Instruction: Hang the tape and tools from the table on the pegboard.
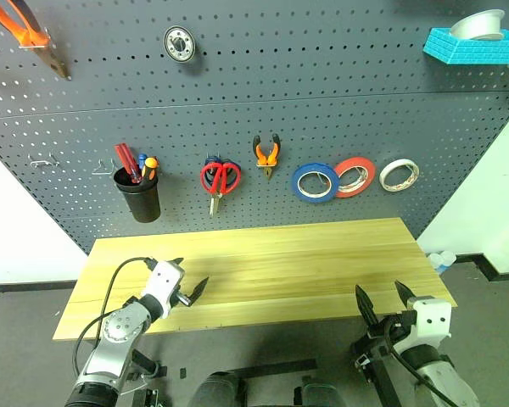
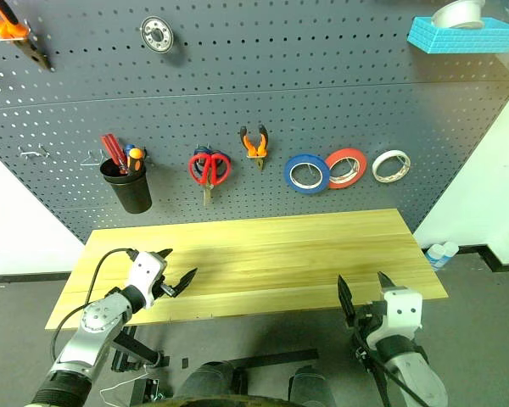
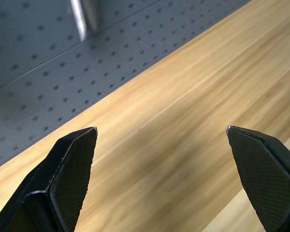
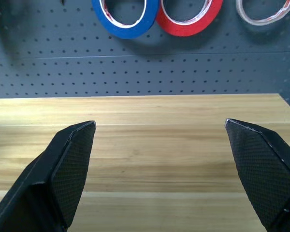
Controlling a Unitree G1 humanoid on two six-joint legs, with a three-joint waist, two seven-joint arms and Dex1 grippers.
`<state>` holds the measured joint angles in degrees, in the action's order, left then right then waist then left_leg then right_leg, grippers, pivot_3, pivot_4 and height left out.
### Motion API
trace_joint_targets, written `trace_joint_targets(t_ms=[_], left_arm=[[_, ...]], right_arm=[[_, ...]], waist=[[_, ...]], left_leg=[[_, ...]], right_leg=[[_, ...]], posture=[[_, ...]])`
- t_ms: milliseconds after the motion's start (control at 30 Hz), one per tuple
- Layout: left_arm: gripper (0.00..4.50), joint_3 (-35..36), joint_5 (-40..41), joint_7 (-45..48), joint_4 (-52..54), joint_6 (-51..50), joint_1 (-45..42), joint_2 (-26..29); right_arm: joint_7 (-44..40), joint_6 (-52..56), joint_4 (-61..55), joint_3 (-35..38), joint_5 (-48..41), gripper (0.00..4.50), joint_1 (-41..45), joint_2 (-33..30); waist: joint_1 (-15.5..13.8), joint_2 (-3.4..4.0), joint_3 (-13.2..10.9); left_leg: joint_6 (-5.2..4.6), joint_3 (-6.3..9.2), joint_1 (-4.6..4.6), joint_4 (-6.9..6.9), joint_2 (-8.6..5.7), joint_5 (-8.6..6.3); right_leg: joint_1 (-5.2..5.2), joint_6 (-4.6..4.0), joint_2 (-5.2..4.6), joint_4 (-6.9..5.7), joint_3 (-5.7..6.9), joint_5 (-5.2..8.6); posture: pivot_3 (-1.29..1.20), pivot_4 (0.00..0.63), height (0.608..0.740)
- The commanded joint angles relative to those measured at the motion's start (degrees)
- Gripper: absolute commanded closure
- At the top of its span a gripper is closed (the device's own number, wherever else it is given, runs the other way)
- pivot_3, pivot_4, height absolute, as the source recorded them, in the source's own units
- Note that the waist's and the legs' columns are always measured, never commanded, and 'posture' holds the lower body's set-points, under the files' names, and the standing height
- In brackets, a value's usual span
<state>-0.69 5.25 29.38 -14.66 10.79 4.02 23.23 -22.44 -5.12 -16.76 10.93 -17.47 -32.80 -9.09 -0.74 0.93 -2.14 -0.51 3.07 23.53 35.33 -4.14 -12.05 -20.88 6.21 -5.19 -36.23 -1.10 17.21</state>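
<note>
Tape (image 1: 399, 175), red-handled scissors (image 1: 220, 180) and pliers (image 1: 266, 153) hang on the pegboard (image 1: 322, 102) beyond both end effectors, left (image 1: 192, 287) and right (image 1: 382, 301) (each spread wide, empty). Tabletop (image 1: 280, 263) bare, so hanging looks finished; next likely calls for withdrawing.

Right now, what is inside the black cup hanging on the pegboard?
The black cup on the pegboard holds upright tools: red handles and an orange-topped handle stick out above its rim. Their lower ends, and anything else deeper in, are hidden by the cup's wall.
</note>
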Motion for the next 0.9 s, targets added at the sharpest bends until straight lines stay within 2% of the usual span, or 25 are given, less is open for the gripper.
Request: trace_joint_targets(t_ms=[33, 100, 233, 333, 567, 800, 900], left_arm=[[0.02, 2.6, 2.1, 0.5, -1.7, 3.8, 1.1, -0.5], [0.02, 2.8, 1.9, 1.1, -4.8, 5.4, 0.6, -0.8], [0.02, 3.5, 1.6, 2.3, -19.8, 12.5, -3.6, -2.0], [0.02, 4.1, 2.5, 4.1, -24.2, 15.6, -4.4, -1.9], [0.02, 3.5, 2.4, 3.2, -20.5, 13.2, -5.9, -2.8], [0.02, 3.4, 2.4, 2.9, -18.3, 11.7, -5.5, -3.9], [0.02, 3.5, 2.6, 3.1, -17.6, 10.9, -5.2, -4.0]], right_arm=[[-2.5, -2.1, -1.7, 0.9, -4.9, 0.0, -3.1, 1.3], [-3.1, -2.0, -1.5, 0.5, -5.2, 0.0, -3.5, 1.1], [-4.8, -0.6, -1.3, -0.6, -6.5, 0.0, -4.0, 0.7], [-5.3, 0.6, -1.8, -1.4, -6.9, 0.0, -4.4, 0.5], [0.8, 10.4, -8.8, -4.5, -5.7, 0.0, 0.6, -0.1], [11.8, 30.6, -21.4, -7.2, -8.0, 0.0, 13.9, -1.7], [14.5, 37.4, -26.2, -7.0, -10.6, 0.0, 16.2, -2.3]], waist=[[0.0, -0.02, 0.2], [0.0, 0.0, 0.2], [0.0, -0.07, 0.6], [0.0, -0.19, 0.7], [-0.1, -0.23, 0.7], [-0.2, -0.29, 0.7], [-0.5, -0.37, 0.8]], left_leg=[[0.0, -0.01, -0.03, -0.08, 0.0, 0.0], [0.0, -0.01, -0.05, -0.16, 0.0, 0.0], [0.01, -0.01, -0.07, -0.19, 0.0, -0.01], [0.01, -0.01, -0.09, -0.18, -0.01, -0.01], [0.0, -0.02, -0.06, -0.21, -0.01, -0.01], [0.0, -0.02, -0.06, -0.23, -0.02, -0.01], [0.0, -0.02, -0.05, -0.24, -0.05, -0.01]], right_leg=[[0.0, -0.03, -0.03, 0.01, 0.0, 0.08], [-0.02, -0.06, -0.04, 0.01, 0.0, 0.16], [-0.03, -0.07, -0.04, 0.0, 0.01, 0.17], [-0.02, -0.07, -0.04, 0.01, 0.01, 0.17], [-0.02, -0.08, -0.09, 0.0, 0.02, 0.22], [-0.1, -0.09, -0.08, -0.02, 0.04, 0.22], [-0.12, -0.09, -0.09, -0.01, 0.05, 0.23]], posture=[[-0.02, 0.0, 0.74], [-0.02, 0.0, 0.74], [-0.02, 0.0, 0.74], [-0.01, 0.0, 0.74], [0.01, 0.0, 0.74], [0.03, 0.0, 0.74], [0.03, 0.0, 0.74]])
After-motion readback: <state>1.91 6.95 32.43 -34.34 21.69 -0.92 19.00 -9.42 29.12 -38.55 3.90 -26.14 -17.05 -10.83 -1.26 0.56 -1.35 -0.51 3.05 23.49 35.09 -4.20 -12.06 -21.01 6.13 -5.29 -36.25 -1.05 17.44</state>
